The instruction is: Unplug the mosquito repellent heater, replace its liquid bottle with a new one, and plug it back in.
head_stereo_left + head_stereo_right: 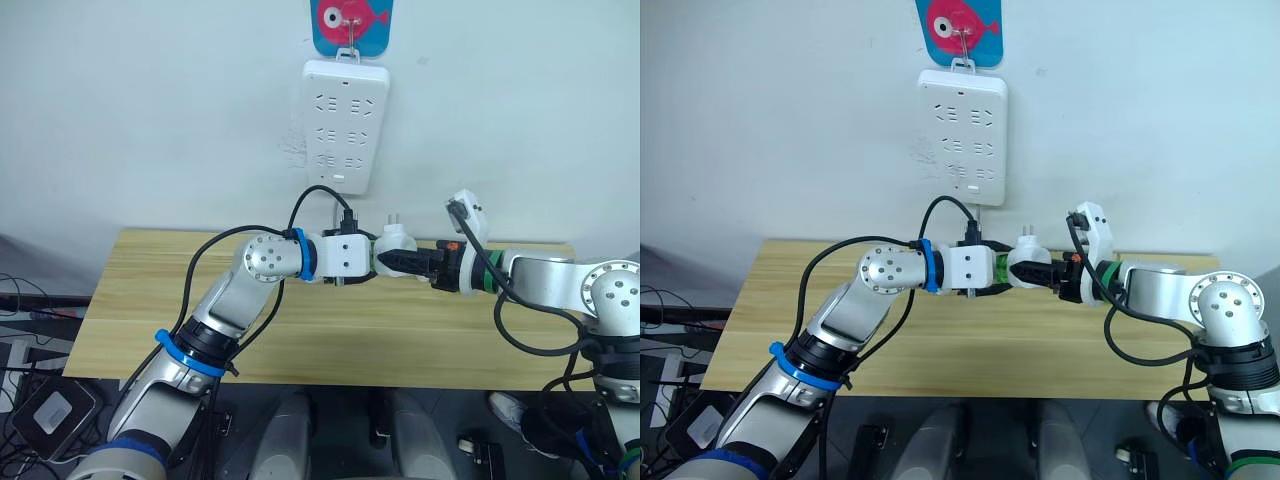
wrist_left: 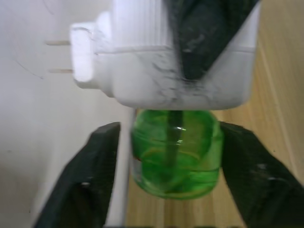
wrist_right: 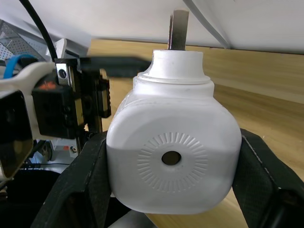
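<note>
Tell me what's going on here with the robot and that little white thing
The heater is unplugged and held above the wooden table, between the two arms. The right gripper clamps its white body, prongs pointing up toward the power strip on the wall. The left gripper has its fingers on either side of the green liquid bottle, which is in the heater; whether they touch it is unclear.

Both pincers meet mid-air over table [image 1: 330,340]; power strip [image 1: 345,125] on wall above, sockets unblocked.
</note>
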Robot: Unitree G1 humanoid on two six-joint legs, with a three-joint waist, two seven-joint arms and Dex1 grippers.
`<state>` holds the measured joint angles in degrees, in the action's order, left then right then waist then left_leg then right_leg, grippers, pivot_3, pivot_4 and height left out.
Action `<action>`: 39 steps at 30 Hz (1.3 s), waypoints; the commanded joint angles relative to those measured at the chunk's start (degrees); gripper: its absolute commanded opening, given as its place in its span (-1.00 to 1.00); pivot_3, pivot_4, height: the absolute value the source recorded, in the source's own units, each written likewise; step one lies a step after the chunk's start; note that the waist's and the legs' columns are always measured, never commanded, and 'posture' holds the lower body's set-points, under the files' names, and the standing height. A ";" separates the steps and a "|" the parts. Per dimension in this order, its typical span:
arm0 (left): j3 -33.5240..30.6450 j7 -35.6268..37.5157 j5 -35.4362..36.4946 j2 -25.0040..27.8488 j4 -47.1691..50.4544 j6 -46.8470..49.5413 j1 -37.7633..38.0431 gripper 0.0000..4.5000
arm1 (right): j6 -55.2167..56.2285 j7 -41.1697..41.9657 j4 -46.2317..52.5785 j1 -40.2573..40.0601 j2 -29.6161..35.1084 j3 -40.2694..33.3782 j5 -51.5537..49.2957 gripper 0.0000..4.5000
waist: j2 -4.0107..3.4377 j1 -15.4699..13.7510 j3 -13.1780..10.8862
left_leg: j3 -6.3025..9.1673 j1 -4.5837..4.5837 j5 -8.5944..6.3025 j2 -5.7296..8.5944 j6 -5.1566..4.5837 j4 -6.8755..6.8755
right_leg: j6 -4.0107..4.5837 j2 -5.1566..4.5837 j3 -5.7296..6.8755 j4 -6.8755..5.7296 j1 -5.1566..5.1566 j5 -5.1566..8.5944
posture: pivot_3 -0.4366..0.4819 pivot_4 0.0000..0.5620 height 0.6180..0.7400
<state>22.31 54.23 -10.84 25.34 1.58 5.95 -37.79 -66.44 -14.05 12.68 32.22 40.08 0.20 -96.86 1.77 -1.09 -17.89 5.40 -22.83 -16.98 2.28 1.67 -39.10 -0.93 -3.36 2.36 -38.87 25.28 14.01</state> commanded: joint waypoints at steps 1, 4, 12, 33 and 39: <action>0.09 -0.16 0.28 -0.12 1.75 0.29 -0.03 0.00 | 0.71 -0.34 1.90 0.96 -0.24 -0.40 -2.04 0.33 | 0.00 0.00 0.00 | 0.00 0.00 0.00 0.00 0.00 0.00 | 0.00 0.00 0.00 0.00 0.00 0.00 | 0.08 0.00 1.00; 0.02 -0.11 0.26 -0.14 1.24 0.14 -0.12 0.00 | 0.80 -0.40 1.91 1.29 -0.64 -0.22 -2.36 0.33 | 0.00 0.01 0.00 | -0.01 0.00 0.00 0.00 0.00 0.00 | 0.00 0.00 -0.01 0.00 0.00 0.00 | 0.08 0.01 1.00; -1.03 -0.75 1.67 -1.05 -0.06 0.37 0.03 0.00 | 1.86 3.66 3.55 2.35 -1.88 -0.39 2.55 0.95 | 0.00 0.03 0.00 | 0.00 0.01 0.00 0.00 0.00 0.00 | 0.00 0.00 0.00 0.00 0.00 0.00 | 0.07 0.02 1.00; -16.70 -15.96 23.53 -17.72 5.58 11.08 11.78 0.00 | 21.28 15.68 26.06 -15.36 -10.84 0.21 37.43 1.00 | -0.06 1.63 0.11 | -0.02 -0.02 0.00 -0.08 -0.01 -0.63 | 0.00 0.17 -0.12 -0.17 -0.09 0.00 | -0.06 -0.02 1.00; -14.83 -15.12 25.04 -17.14 8.85 11.16 13.70 0.00 | 21.92 15.71 24.04 -12.41 -15.36 2.03 42.85 1.00 | -0.06 1.59 0.16 | 0.00 -0.04 -0.01 -0.04 -0.01 -0.68 | 0.00 0.19 -0.18 -0.16 -0.09 0.00 | -0.04 -0.02 1.00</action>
<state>6.88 38.45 12.98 8.23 6.94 18.24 -24.59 -45.51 1.18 35.48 19.41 25.03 2.31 -54.99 1.71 0.50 -17.74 5.45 -22.87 -16.99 2.25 1.66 -39.76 -0.93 -3.18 2.19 -39.03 25.19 14.01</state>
